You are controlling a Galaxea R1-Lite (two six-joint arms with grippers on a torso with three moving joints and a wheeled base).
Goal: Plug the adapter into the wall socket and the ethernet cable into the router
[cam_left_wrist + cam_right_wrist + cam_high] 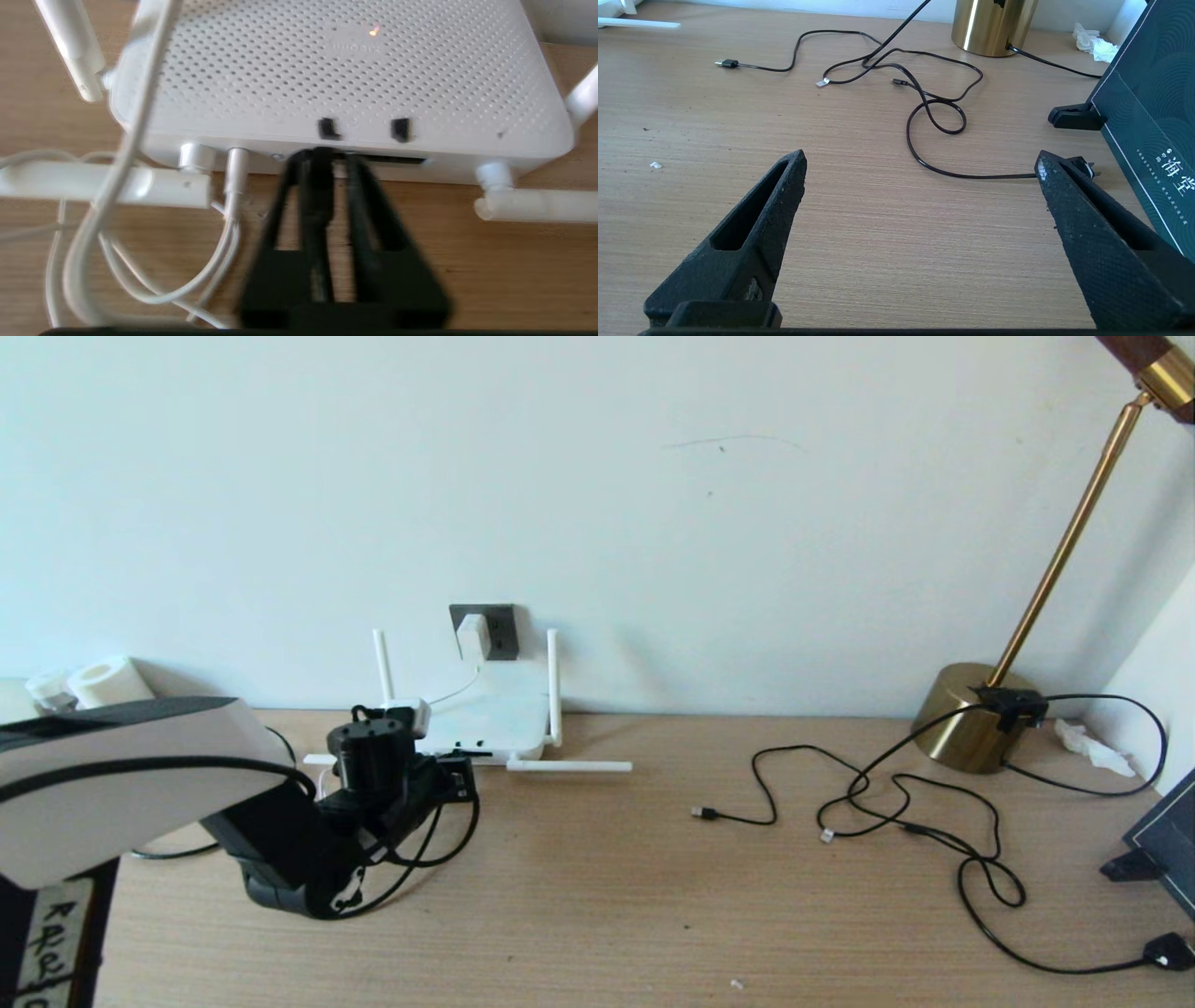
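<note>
So the adapter [473,636] is sitting in the wall socket [496,629], at about 12 o'clock from the router [485,721]. The left gripper [332,156] is right up against the router's front edge, at its 7 o'clock, fingers nearly together around the ethernet cable [317,210] at a port. The right gripper [920,163] hangs over bare desk [859,224], fingers wide apart.

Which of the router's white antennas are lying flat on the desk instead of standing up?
The two front ones lie flat: one stretched along the desk toward the lamp side, one on the opposite side. The two rear antennas stand upright against the wall.
</note>
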